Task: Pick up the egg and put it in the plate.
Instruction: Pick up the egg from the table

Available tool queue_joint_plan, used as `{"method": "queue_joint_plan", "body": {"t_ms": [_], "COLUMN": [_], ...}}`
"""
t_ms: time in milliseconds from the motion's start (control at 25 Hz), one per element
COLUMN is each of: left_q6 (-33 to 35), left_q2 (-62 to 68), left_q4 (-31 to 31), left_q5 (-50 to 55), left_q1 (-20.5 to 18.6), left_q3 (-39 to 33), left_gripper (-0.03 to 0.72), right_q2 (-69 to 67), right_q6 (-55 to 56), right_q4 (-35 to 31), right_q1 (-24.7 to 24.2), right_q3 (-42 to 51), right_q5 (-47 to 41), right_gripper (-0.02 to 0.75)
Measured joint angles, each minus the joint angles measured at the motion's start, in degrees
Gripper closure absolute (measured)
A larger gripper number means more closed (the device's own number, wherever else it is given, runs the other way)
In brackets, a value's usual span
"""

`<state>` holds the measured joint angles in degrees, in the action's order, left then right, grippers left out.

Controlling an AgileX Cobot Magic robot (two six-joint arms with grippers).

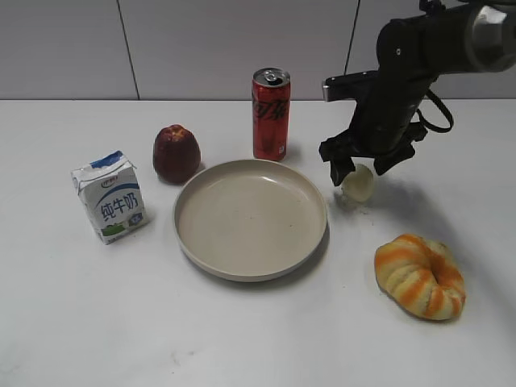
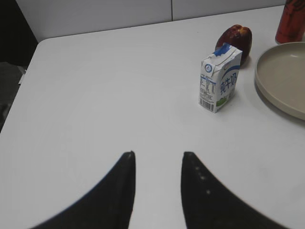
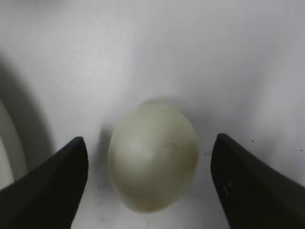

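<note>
The pale cream egg [image 1: 359,185] lies on the white table just right of the beige plate [image 1: 251,218]. My right gripper [image 1: 364,167] hangs directly over the egg, open, with a finger on each side. In the right wrist view the egg [image 3: 153,156] sits between the two black fingers with gaps on both sides, untouched by my right gripper [image 3: 150,143]. My left gripper [image 2: 157,155] is open and empty over bare table, far left of the plate's rim [image 2: 281,74]. It is not visible in the exterior view.
A red cola can [image 1: 271,114] stands behind the plate. A dark red apple [image 1: 176,153] and a blue-white milk carton [image 1: 109,196] are to the plate's left. An orange-striped bread ring [image 1: 420,276] lies front right. The carton [image 2: 218,82] and apple [image 2: 234,40] show in the left wrist view.
</note>
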<state>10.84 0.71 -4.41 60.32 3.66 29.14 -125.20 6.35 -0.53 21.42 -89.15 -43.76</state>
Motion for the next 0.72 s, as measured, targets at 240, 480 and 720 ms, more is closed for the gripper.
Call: {"method": "queue_joint_plan", "body": {"t_ms": [240,480,720], "left_q6": [0.00,0.00,0.00], "left_q2": [0.00,0.00,0.00], "left_q4": [0.00,0.00,0.00], "left_q5": [0.00,0.00,0.00], "left_q1": [0.00,0.00,0.00], "left_q3": [0.00,0.00,0.00], "left_gripper": [0.449,0.449,0.449], "right_q2": [-2.49,-2.60,-2.52], "right_q6": [0.54,0.68,0.61], "right_q4": [0.53,0.94,1.15], "right_q1": [0.00,0.00,0.00], "right_q3": [-0.17,-0.44,-6.22], "right_q5": [0.25,0.75,-6.14], "right_gripper": [0.169,0.276,0.276]}}
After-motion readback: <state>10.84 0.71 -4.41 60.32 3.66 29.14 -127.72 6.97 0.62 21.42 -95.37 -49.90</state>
